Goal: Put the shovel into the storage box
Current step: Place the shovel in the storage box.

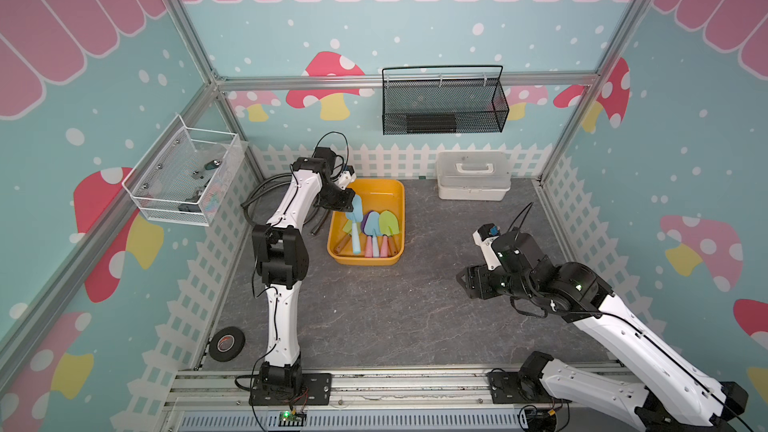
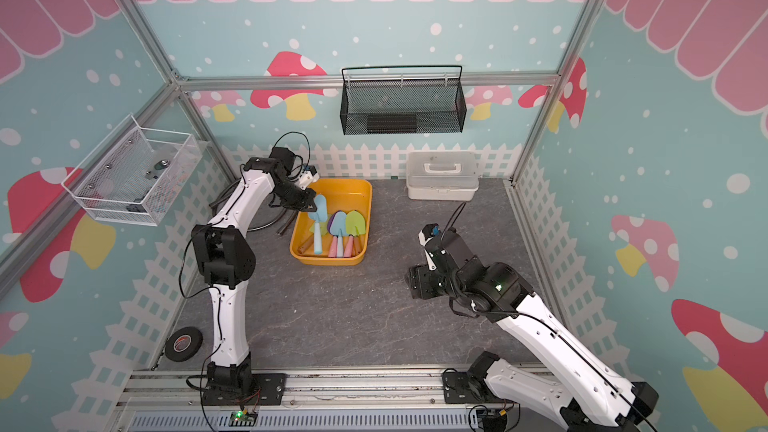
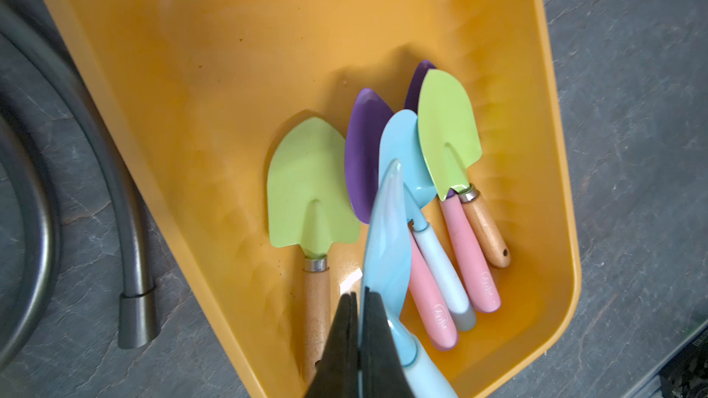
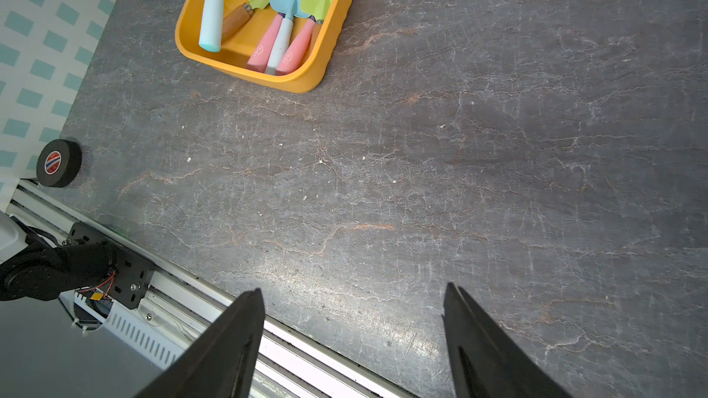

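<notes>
Enclosing the grey marbled tabletop [image 1: 395, 317] are mushroom-printed walls [image 1: 415, 35]. A shovel [image 3: 387, 231] is clamped in the left claw [image 3: 359, 296] over the storage box [image 3: 191, 70]; the right claw [image 4: 354, 288] is parted.

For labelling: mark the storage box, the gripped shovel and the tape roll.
storage box [image 1: 380, 197]: in a top view, bare floor.
blue shovel [image 3: 385, 239]: left wrist view, blade.
tape roll [image 4: 71, 158]: right wrist view, black outer band.

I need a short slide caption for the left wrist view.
Left gripper, shut on the blade of a light blue shovel, holds it over the yellow storage box, where five other shovels lie.
</notes>
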`<control>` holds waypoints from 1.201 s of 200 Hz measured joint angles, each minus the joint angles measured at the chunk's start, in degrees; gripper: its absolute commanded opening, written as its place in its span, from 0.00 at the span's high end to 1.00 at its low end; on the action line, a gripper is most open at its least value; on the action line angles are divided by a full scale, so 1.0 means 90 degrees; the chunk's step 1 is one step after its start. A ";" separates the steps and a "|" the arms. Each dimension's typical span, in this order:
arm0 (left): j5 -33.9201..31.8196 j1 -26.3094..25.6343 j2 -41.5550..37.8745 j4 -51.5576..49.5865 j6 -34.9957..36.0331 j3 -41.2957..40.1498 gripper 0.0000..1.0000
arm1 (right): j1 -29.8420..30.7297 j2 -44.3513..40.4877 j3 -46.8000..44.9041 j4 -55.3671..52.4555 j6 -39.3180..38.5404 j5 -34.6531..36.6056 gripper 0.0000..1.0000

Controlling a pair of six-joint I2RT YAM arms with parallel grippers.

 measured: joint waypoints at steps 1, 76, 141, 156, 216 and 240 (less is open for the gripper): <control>-0.0007 0.0000 0.0005 -0.0005 0.0005 0.0000 1.00 | 0.0000 -0.0002 0.0000 0.0000 0.0000 0.0000 0.23; -0.0078 0.0092 0.0685 -0.0121 0.0027 0.0221 1.00 | 0.0000 -0.0194 -0.0080 0.0005 0.0119 -0.0112 0.23; -0.0005 0.0092 0.1052 -0.0160 0.0002 0.0447 1.00 | 0.0000 -0.0202 -0.0109 0.0002 0.0126 -0.0143 0.23; -0.0007 0.0092 0.1110 -0.0160 -0.0010 0.0447 0.98 | 0.0000 -0.0202 -0.0109 0.0002 0.0126 -0.0141 0.23; -0.0022 0.0092 0.1134 -0.0185 -0.0085 0.0447 0.79 | 0.0000 -0.0204 -0.0109 0.0002 0.0126 -0.0136 0.23; -0.0041 0.0092 0.1134 -0.0187 -0.0109 0.0447 0.78 | 0.0000 -0.0211 -0.0109 0.0002 0.0126 -0.0136 0.23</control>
